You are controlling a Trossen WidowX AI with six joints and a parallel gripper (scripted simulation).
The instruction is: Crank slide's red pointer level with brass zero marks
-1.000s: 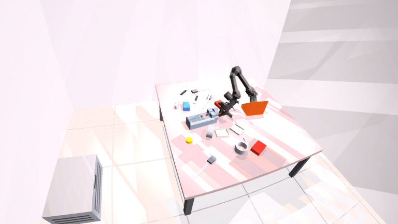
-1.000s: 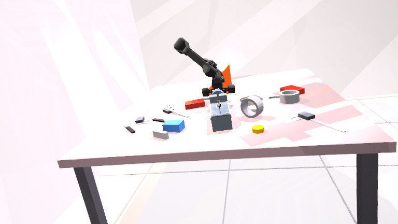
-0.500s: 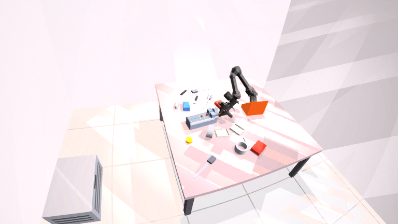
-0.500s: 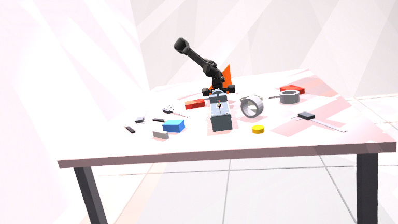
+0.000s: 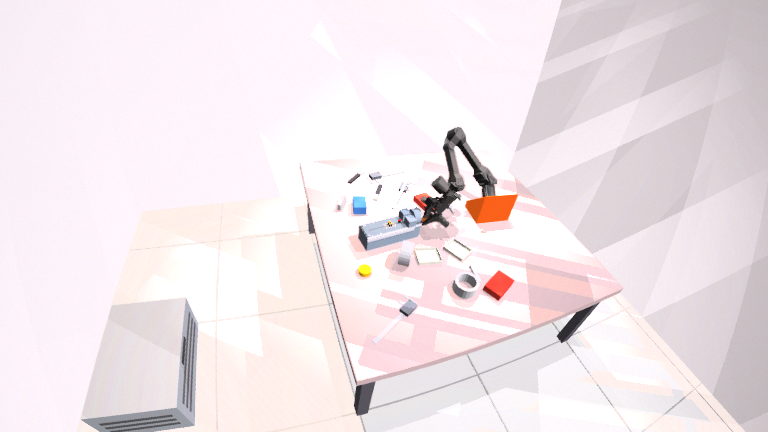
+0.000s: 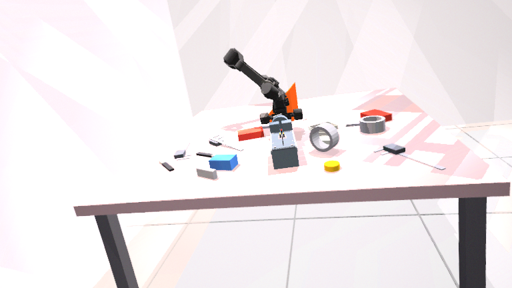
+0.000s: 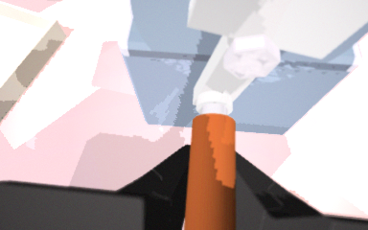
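Note:
The blue-grey machine (image 5: pixel 390 235) (image 6: pixel 285 158) (image 7: pixel 168 91) stands on the table, its crank end toward the arm. My gripper (image 7: pixel 207 155) is shut on the orange crank handle (image 7: pixel 213 192), with a black finger on each side. The pale crank arm (image 7: pixel 211 81) runs from the handle up to a light hub bolt (image 7: pixel 251 57) in the wrist view. On the machine's top, a small red spot (image 5: pixel 399 220) (image 6: pixel 281 130) lies nearer the crank end than the small yellow marks (image 5: pixel 390 224) (image 6: pixel 282 135). They are too small to tell exactly how the pointer stands to the zero marks.
A red block (image 5: pixel 419 201) (image 6: pixel 251 133) lies close beside the gripper. A blue block (image 5: pixel 359 205) (image 6: pixel 223 161) lies on one side of the machine. An upright grey ring (image 5: pixel 404 261) (image 6: pixel 313 138) and a yellow disc (image 5: pixel 364 270) (image 6: pixel 331 167) are on the other. An orange panel (image 5: pixel 491 208) stands by the arm's base.

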